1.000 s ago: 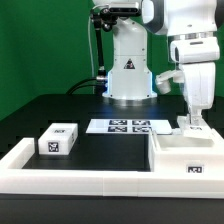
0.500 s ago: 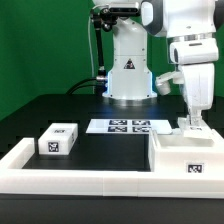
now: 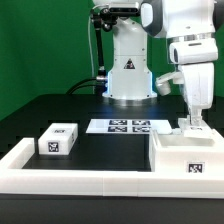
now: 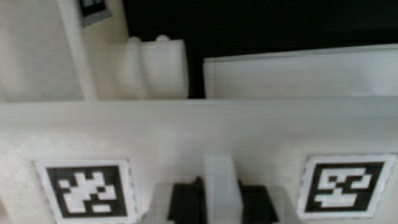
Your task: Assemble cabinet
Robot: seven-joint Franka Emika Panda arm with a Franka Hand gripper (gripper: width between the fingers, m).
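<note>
A large white cabinet block (image 3: 172, 152) with a tag on its front stands at the exterior view's right. My gripper (image 3: 192, 125) points straight down onto its top back edge. In the wrist view my gripper (image 4: 219, 196) has its two dark fingers (image 4: 185, 201) closed against a thin upright white rib of the cabinet (image 4: 217, 170), between two square tags. A smaller white cabinet block (image 3: 58, 140) with a tag lies apart at the exterior view's left.
The marker board (image 3: 128, 126) lies flat on the black table in front of the robot base (image 3: 128, 75). A long low white border rail (image 3: 90, 180) runs along the front and left. A green curtain hangs behind.
</note>
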